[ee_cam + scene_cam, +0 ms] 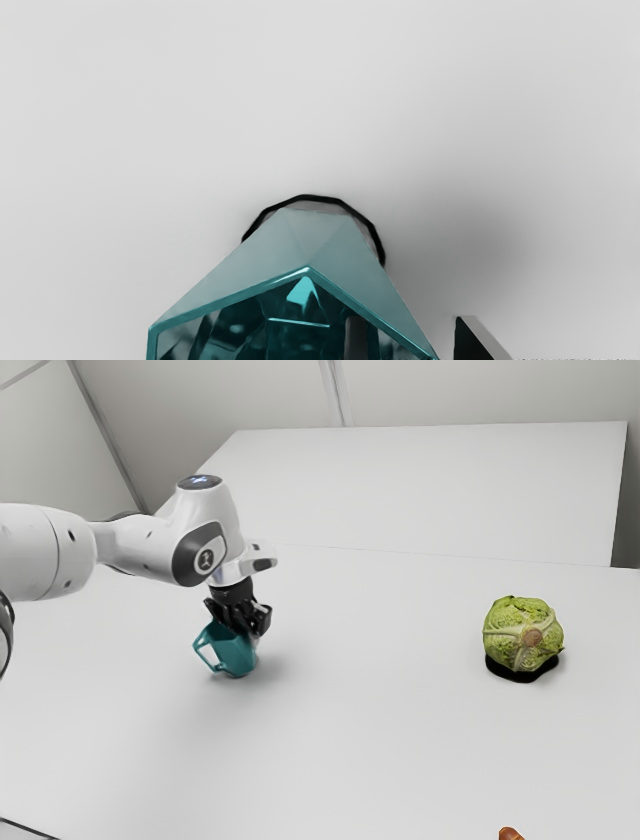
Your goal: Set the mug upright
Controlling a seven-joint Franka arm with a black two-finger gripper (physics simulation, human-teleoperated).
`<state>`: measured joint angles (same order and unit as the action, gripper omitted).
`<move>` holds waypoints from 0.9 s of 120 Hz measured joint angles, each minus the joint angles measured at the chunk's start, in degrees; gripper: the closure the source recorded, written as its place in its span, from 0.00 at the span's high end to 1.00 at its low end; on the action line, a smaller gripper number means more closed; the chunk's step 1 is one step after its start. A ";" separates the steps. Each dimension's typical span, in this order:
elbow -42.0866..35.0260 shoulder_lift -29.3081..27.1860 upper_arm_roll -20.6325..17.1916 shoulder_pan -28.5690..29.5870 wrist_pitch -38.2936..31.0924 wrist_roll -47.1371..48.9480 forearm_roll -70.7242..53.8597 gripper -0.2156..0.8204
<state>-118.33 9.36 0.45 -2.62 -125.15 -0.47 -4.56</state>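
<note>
Fingers (pixel 262 620) apart, not closed on anything; they straddle the wall of the teal mug (pixel 232 654). Wrist view: one of the fingers (pixel 356 337) is inside the mug's mouth, close to the inner face of the wall; the other stands outside, with a gap showing between it and the outer face. Contact of the inner one with the wall: cannot tell.

Mug position: on the exterior view's left part of the white counter (pixel 380 750), directly below the hand. Attitude: tilted, mouth up toward the hand, base low at the counter. Whether the base bears fully on the surface cannot be read. Handle (pixel 203 658) points toward the exterior view's left. In the wrist view the angular rim (pixel 225 301) is nearest the camera and the faceted body narrows away from it toward the base; a dark curved line (pixel 306 196) runs around the base end. Interior dark teal, with bright reflections.

Arm (pixel 130 550): enters from the exterior view's left, hand pointing down over the mug.

Other items: green cabbage (pixel 525 630) on the counter, well apart from the mug, toward the exterior view's right, black patch beneath it. Orange-brown object (pixel 511 834), partly visible at the exterior view's near edge; identity cannot be told.
</note>
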 joint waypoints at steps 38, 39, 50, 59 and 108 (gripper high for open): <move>-0.19 -3.50 -0.02 0.12 0.35 -0.40 0.20 0.70; -0.21 -3.66 -0.02 0.13 0.36 -0.40 0.20 0.70; -0.30 -5.20 0.67 -0.09 0.39 -0.48 0.22 0.73; -0.13 -6.59 0.95 0.26 0.86 -0.55 0.20 0.75; 11.47 -10.52 0.43 2.22 9.64 -0.78 0.14 0.79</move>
<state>-106.86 -1.16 0.89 -0.40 -115.51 -1.25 -4.42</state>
